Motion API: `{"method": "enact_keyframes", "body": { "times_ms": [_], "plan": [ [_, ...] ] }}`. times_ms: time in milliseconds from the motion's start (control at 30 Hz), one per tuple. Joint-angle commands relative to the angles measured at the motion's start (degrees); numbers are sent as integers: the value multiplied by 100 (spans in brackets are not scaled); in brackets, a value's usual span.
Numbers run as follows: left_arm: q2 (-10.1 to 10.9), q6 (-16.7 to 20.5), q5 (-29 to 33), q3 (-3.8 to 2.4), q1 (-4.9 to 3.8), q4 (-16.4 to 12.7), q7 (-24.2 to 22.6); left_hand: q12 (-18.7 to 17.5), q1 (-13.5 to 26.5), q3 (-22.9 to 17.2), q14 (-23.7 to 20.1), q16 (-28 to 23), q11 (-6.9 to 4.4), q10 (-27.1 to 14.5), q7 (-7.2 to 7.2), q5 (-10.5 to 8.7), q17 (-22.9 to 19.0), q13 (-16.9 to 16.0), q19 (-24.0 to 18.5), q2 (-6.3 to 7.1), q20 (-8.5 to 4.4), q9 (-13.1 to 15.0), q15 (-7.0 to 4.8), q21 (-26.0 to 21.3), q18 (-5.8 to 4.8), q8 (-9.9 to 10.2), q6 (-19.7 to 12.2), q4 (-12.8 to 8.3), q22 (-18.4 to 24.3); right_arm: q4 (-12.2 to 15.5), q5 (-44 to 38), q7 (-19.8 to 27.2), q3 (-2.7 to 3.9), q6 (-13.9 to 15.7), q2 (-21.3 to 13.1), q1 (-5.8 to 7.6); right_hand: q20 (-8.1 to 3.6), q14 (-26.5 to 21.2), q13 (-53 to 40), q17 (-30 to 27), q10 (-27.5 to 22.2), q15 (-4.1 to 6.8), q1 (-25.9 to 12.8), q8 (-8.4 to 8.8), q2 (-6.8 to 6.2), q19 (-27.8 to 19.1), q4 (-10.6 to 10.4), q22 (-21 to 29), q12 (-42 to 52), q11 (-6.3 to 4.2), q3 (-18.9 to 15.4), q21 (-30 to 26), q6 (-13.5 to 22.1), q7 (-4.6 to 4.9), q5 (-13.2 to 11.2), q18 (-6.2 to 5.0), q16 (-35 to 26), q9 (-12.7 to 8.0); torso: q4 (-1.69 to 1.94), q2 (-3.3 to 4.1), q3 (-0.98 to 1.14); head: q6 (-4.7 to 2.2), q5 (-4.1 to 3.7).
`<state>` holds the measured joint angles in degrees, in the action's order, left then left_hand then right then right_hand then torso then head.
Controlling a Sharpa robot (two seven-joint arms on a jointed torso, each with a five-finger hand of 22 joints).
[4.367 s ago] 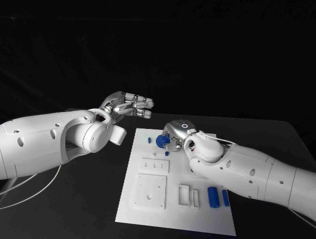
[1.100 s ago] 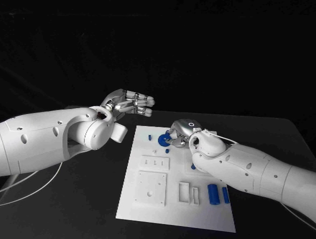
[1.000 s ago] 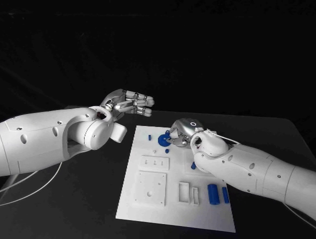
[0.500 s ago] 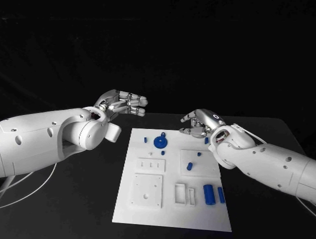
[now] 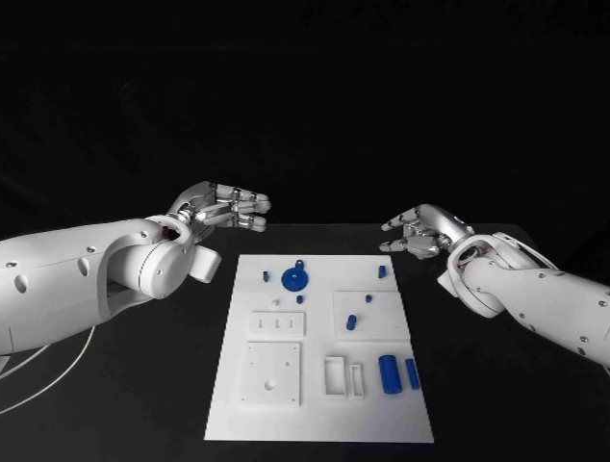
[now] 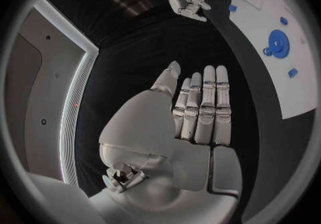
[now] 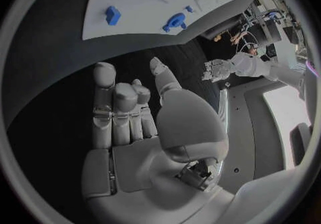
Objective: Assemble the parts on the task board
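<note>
The left robot hand hangs above the black bench off the far left corner of the flat white rectangular task board; it holds nothing, and the left wrist view shows its fingers stretched out side by side with the thumb apart. The right robot hand hangs off the board's far right corner, also holding nothing, its fingers loosely extended and the thumb standing off.

On the board between them, a round blue disc part with a small knob lies near the far edge, with small blue pegs scattered around it. Two blue cylindrical parts lie side by side towards the near right, just beside what seem to be raised white slotted blocks.
</note>
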<state>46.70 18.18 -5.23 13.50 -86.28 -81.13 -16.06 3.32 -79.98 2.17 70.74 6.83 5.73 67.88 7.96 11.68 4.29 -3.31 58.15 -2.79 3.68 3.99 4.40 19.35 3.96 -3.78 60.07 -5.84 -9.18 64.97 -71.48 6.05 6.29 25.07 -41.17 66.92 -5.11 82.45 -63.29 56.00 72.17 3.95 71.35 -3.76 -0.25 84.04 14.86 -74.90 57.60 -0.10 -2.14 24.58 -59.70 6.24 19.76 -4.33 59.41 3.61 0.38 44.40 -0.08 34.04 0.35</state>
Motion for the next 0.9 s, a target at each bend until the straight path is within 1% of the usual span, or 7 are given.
{"method": "enact_keyframes", "body": {
  "times_ms": [33,167,300,433,600,733,900],
  "plan": [
    [-19,-115,-49,-4,27,15,-64,0,27,21,16,17,35,-7,3,-14,2,-8,30,5,-15,-11,18,7,-11,25,-75,-35,7,-178,356,334,6,-535,-18,-16,-8,-56,32,-19,-76,-2,23,24,44,150,9,-267,-53,18,-91,-67,150,13,-75,-24,-59,-7,-24,2,17,8,-38],
    [-29,-122,-62,-4,51,36,-57,-1,35,31,10,19,44,-29,13,-16,2,-9,27,11,-11,-6,22,3,-9,20,-110,-38,11,-348,382,391,8,-730,-31,-58,33,-95,69,-8,-155,-38,231,33,72,111,-86,-264,-49,59,-398,-130,514,53,-301,-59,-51,-18,-11,3,14,26,-73],
    [-36,-130,-72,-4,67,55,-53,-1,39,36,6,20,52,-51,15,-20,1,-9,25,12,-7,-4,26,-1,-8,20,-119,-40,14,-534,360,484,8,-930,-16,-139,48,-133,119,-34,-224,-58,323,45,3,79,-99,-256,-87,83,-481,-177,868,80,-486,-59,-84,-30,-2,3,11,41,-115],
    [-39,-137,-79,-4,79,73,-51,0,39,41,2,22,57,-66,18,-22,1,-9,26,11,-4,-2,28,-4,-5,19,-123,-45,18,-725,349,577,9,-1096,48,-228,55,-162,153,-7,-278,-60,430,52,-37,51,-155,-256,-82,77,-557,-193,1023,70,-517,-63,-59,-35,7,1,12,44,-124],
    [-49,-150,-89,-4,94,100,-51,0,39,41,2,22,57,-66,18,-22,1,-9,26,11,-4,-2,28,-4,-5,19,-123,-45,18,-921,389,650,9,-1268,161,-322,18,-179,158,22,-293,-16,509,49,-12,33,-102,-262,-64,6,-557,-169,1028,8,-498,-30,-38,-34,16,2,9,53,-134],
    [-54,-159,-93,-4,102,115,-50,0,39,41,2,22,57,-66,18,-22,1,-9,26,11,-4,-2,28,-4,-5,19,-123,-45,18,-1008,407,679,9,-1350,224,-369,-45,-180,153,51,-287,50,493,41,34,23,-22,-268,-50,-85,-538,-122,777,-65,-442,31,-25,-24,20,6,9,61,-153],
    [-54,-164,-100,-5,105,124,-49,0,39,41,2,22,57,-66,18,-22,1,-9,26,11,-4,-2,28,-4,-5,19,-123,-45,18,-1069,374,688,9,-1347,291,-395,-71,-168,135,83,-268,66,450,28,103,22,52,-271,-31,-105,-523,-77,537,-87,-342,61,-10,-13,-4,6,8,64,-158]
  ]
}}
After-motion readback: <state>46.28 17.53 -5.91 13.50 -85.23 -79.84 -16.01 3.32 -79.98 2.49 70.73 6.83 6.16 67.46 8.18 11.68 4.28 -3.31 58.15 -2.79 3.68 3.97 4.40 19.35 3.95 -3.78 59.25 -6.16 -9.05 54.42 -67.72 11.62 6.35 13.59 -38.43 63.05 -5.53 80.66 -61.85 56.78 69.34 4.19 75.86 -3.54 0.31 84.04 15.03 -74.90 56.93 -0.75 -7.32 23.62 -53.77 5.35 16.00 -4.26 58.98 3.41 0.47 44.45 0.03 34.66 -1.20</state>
